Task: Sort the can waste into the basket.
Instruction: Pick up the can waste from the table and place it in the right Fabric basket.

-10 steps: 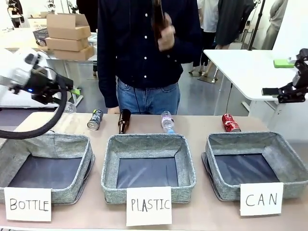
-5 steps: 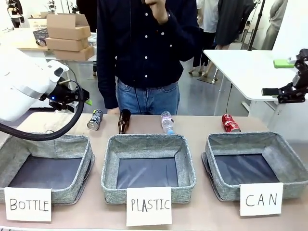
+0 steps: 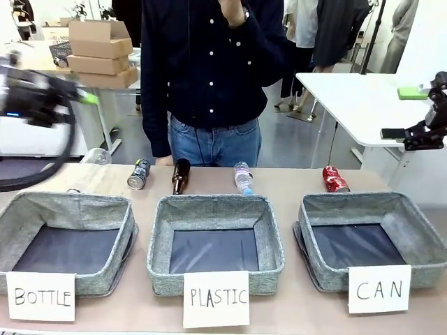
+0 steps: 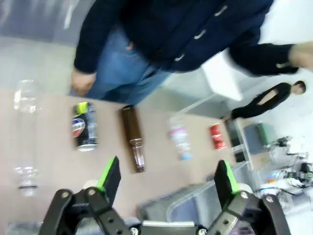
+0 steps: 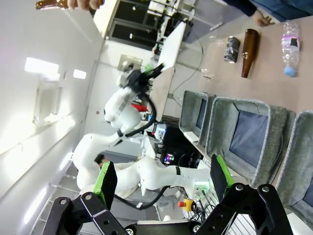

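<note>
The dark grey-black can lies on its side on the counter, ahead of the left pincer, off its left finger. The red dented can lies on its side, lower than the right pincer and leftward of it, just behind the grey woven "CAN" basket, whose dark lining is bare.

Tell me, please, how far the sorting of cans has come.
Done: nothing; the CAN basket is empty. In hand: nothing; left claw and right claw are open. To do: dark can and red can, both lying on the table.
</note>
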Robot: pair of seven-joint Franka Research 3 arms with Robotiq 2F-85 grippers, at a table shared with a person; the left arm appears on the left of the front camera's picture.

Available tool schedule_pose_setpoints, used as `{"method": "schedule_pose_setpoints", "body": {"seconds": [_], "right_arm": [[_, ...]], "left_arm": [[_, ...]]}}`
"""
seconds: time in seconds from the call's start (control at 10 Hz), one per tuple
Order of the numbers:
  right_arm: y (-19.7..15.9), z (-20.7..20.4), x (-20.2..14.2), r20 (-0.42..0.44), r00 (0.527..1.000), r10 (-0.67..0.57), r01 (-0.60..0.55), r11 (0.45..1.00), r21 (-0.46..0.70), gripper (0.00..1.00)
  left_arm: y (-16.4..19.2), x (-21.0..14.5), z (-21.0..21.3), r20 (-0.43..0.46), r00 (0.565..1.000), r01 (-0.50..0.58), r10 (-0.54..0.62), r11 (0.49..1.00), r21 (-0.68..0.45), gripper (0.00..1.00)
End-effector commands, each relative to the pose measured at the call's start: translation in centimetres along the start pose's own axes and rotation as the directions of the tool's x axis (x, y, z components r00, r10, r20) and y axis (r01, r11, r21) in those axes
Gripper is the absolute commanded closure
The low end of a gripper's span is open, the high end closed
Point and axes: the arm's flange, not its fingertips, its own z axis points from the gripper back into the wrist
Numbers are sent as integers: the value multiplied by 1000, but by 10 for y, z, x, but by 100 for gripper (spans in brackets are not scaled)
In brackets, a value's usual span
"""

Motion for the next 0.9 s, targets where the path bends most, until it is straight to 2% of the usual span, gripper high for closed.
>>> {"method": "schedule_pose_setpoints", "body": {"seconds": [0.0, 0.1, 0.2, 0.4, 0.5, 0.6, 0.7, 0.8], "right_arm": [[0, -2, 4, 9, 1000, 29, -30, 999, 23, 0], [0, -2, 4, 9, 1000, 29, -30, 999, 23, 0], [0, -2, 4, 9, 1000, 29, -30, 999, 23, 0], [0, -2, 4, 9, 1000, 29, -30, 999, 23, 0], [0, -2, 4, 9, 1000, 29, -30, 999, 23, 0], [0, -2, 4, 9, 1000, 29, -30, 999, 23, 0], [0, -2, 4, 9, 1000, 29, -30, 999, 23, 0], [0, -2, 4, 9, 1000, 29, -30, 999, 23, 0]], "left_arm": [[-15, -37, 129, 2, 1000, -20, 20, 999, -38, 0], [-32, -48, 156, 34, 999, -38, 38, 999, 18, 0], [-47, -65, 179, 123, 992, -7, 3, 999, 32, 0], [-56, -106, 205, 300, 948, 122, -108, 992, -29, 0], [-51, -115, 203, 343, 935, 106, -87, 994, -39, 0], [-47, -113, 193, 365, 930, 37, -34, 999, -3, 0], [-65, -13, 240, 288, 955, 81, -75, 997, -8, 0], [-65, -13, 240, 288, 955, 81, -75, 997, -8, 0]]}}
